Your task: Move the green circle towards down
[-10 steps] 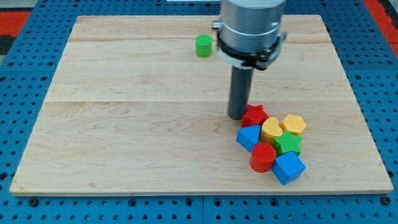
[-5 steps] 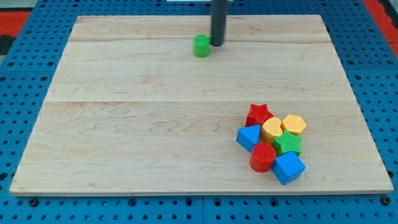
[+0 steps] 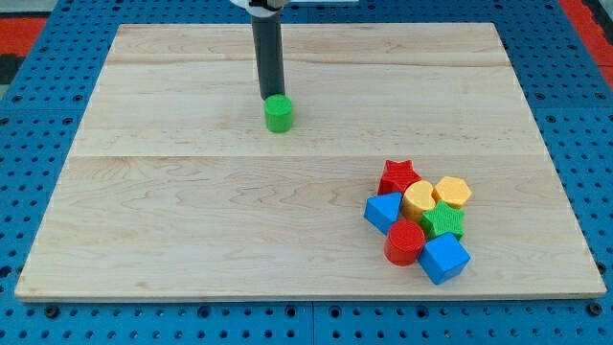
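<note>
The green circle (image 3: 279,113) is a small green cylinder on the wooden board (image 3: 192,220), left of the middle in the upper half. My tip (image 3: 270,98) stands just above it in the view, touching or almost touching its top-left side. The dark rod rises from there to the view's top edge.
A cluster of blocks lies at the lower right: a red star (image 3: 397,176), a yellow heart-like block (image 3: 419,199), a yellow hexagon (image 3: 452,192), a blue triangle (image 3: 383,211), a green star-like block (image 3: 443,221), a red cylinder (image 3: 405,242) and a blue cube (image 3: 444,258).
My tip went from the cluster up to the green circle, then around above it. The green circle has slid down and left from near the board's top.
</note>
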You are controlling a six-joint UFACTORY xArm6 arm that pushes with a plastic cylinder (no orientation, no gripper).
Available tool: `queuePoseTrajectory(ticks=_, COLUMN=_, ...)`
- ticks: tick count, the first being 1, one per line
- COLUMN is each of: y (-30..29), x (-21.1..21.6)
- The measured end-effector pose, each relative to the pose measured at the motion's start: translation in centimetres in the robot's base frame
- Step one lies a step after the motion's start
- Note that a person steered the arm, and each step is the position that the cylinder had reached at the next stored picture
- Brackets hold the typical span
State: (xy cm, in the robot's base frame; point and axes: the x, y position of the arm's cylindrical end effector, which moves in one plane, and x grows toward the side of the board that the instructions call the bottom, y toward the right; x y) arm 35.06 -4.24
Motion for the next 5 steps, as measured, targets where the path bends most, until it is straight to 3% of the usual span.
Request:
queuePoseTrajectory(ticks=3, y=-1.6, x=10.0)
queuePoseTrajectory(ticks=4, y=1.8, x=9.9)
queuePoseTrajectory(ticks=5, y=-0.7, x=6.7)
